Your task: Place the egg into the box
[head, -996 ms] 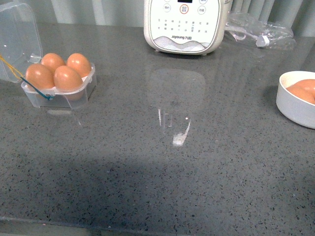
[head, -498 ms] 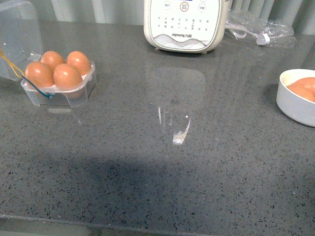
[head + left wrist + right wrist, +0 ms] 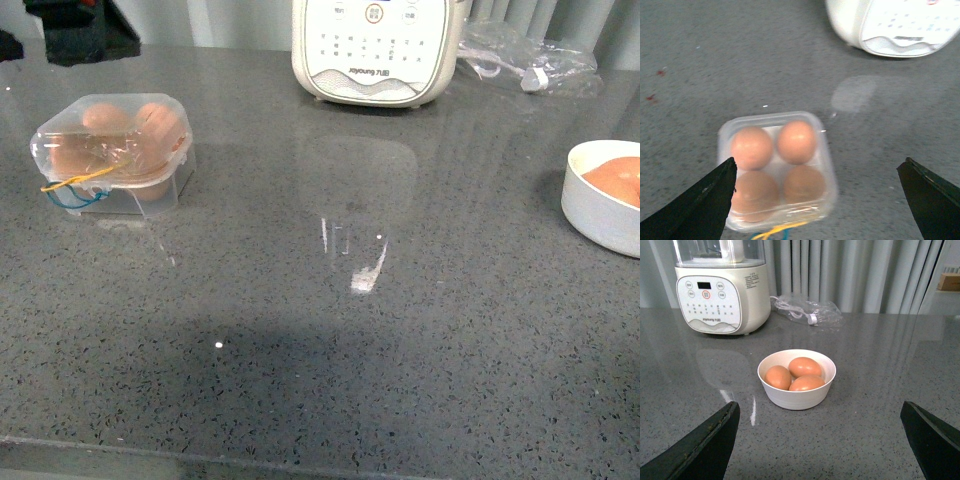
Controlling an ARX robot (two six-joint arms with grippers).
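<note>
A grey speckled stone counter (image 3: 330, 330) fills the front view. At its far left stands the box (image 3: 112, 155), a small clear plastic egg case. Its clear lid lies down over four orange-brown eggs (image 3: 751, 147), one in each cup, and a yellow and blue band (image 3: 68, 187) loops at its near left corner. The egg of the task is one of these four. They look alike, so which one cannot be told, nor can it be told whether the lid is latched. A dark part of the left arm (image 3: 78, 28) shows in the far left corner, behind the box. In the left wrist view the left gripper (image 3: 818, 165) hangs above the box with its two black fingers (image 3: 710, 200) spread wide and nothing between them. A cream kitchen appliance (image 3: 378, 50) with a touch-button panel stands at the back centre of the counter. To its right lies a clear plastic bag holding a white cable (image 3: 530, 60). At the right edge of the front view sits a round white bowl (image 3: 797, 395), well apart from the box, with three more brown eggs (image 3: 802, 375) in it. The right gripper (image 3: 818, 407) is seen from its wrist camera facing that bowl, its fingers likewise spread wide and empty, with pale curtains (image 3: 850, 272) behind the counter.
</note>
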